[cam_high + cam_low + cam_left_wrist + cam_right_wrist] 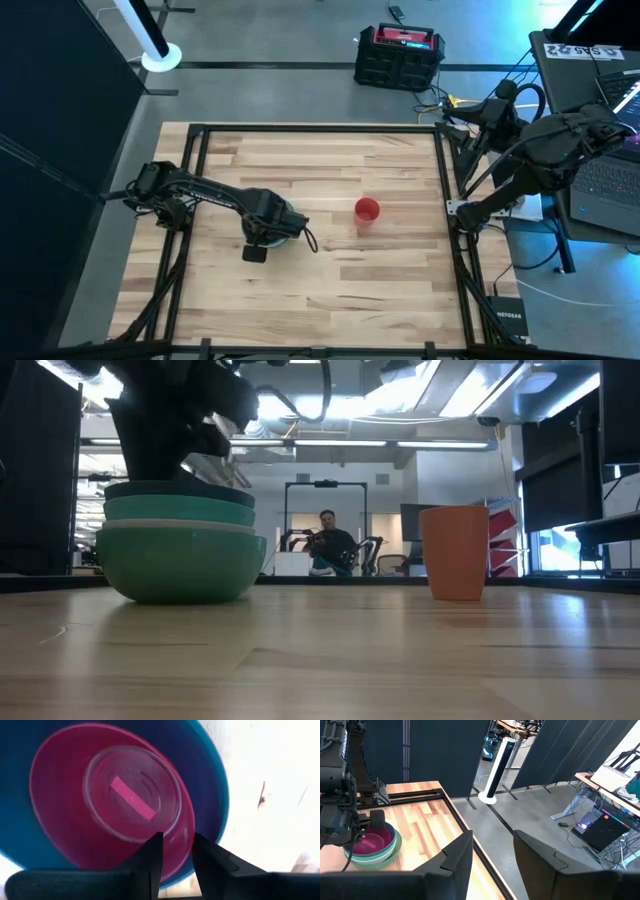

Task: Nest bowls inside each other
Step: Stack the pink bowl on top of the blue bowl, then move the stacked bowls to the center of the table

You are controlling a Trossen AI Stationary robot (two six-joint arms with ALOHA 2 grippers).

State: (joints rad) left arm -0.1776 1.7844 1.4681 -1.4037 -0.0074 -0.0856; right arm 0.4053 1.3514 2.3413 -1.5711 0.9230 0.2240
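Note:
Several bowls sit nested in one stack [180,550] left of the table's middle, the bottom green bowl [180,570] resting on its base on the wood. The magenta bowl [100,800] lies innermost, inside the dark blue bowl [210,780]. My left gripper [176,855] hangs over the stack pointing down, open, one finger inside and one outside the magenta bowl's rim [189,845]. My right gripper [492,855] is open and holds nothing, raised off the table's right edge.
An orange-red cup [367,210] stands upright on the wood to the right of the stack. Black frame rails [450,200] run along the table's edges. A laptop [610,180] and cables lie beyond the right edge. A person [328,540] sits far behind the table.

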